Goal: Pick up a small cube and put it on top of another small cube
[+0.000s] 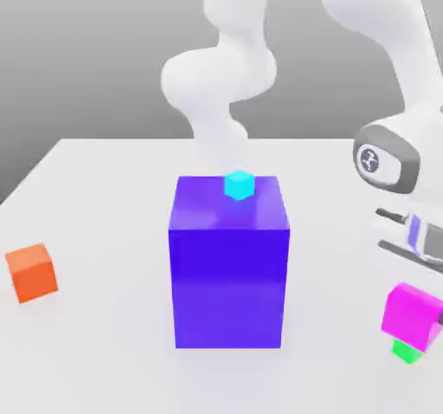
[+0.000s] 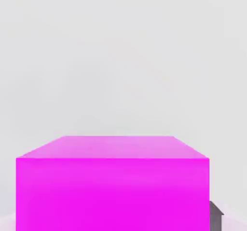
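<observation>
Bright magenta cube sits atop the tiny green cube — stacked. Gripper jaws — can't tell if released.

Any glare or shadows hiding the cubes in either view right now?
Exterior view: soft even light, a mild sheen on the purple block, faint shadow beside the orange cube; the magenta cube hides most of the green cube. Hand view: flat glare-free light on the magenta face.
</observation>
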